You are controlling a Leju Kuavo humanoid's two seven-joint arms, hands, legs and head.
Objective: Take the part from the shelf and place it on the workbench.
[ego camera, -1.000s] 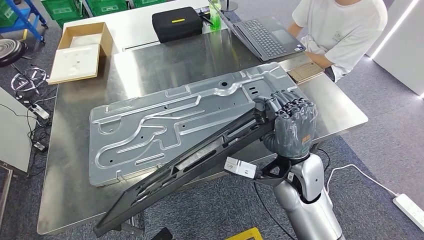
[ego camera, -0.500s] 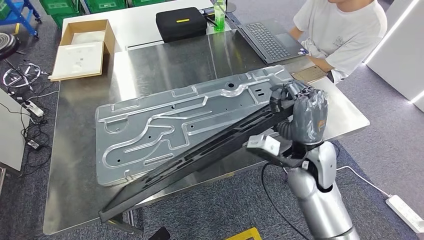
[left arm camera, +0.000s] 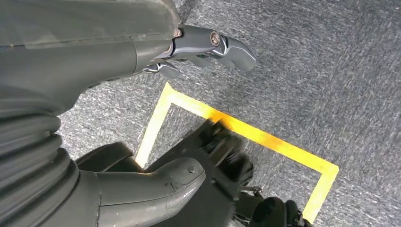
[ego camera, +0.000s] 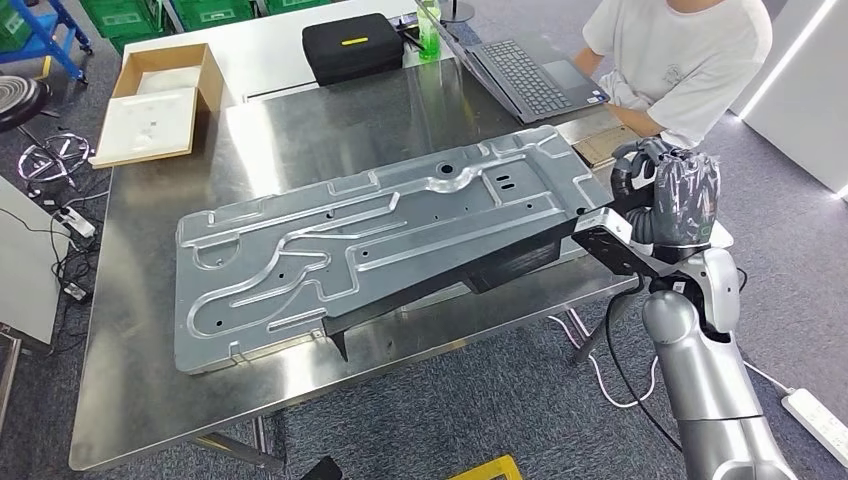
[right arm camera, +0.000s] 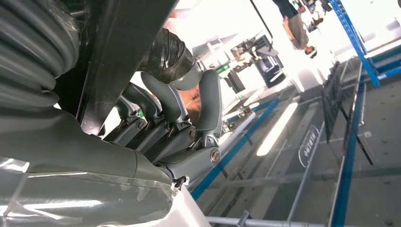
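A long black part (ego camera: 500, 265) lies low along the near edge of a large silver stamped panel (ego camera: 380, 240) on the steel workbench (ego camera: 300, 130). It hides part of the panel's near edge. My right hand (ego camera: 675, 195) grips the black part's right end, at the workbench's right end. In the right wrist view the fingers (right arm camera: 175, 123) curl round the black part (right arm camera: 123, 52). My left hand (left arm camera: 94, 61) hangs over grey carpet, holding nothing, with thumb and fingers apart.
A person (ego camera: 690, 60) in a white shirt sits at the far right corner by a laptop (ego camera: 530, 75). A black case (ego camera: 352, 47) and a cardboard box (ego camera: 160, 100) stand at the back. Yellow tape (left arm camera: 265, 137) marks the floor.
My right arm has swung right and away from me. The black part has dropped from a steep tilt in front of the panel to lie along the panel's near edge.
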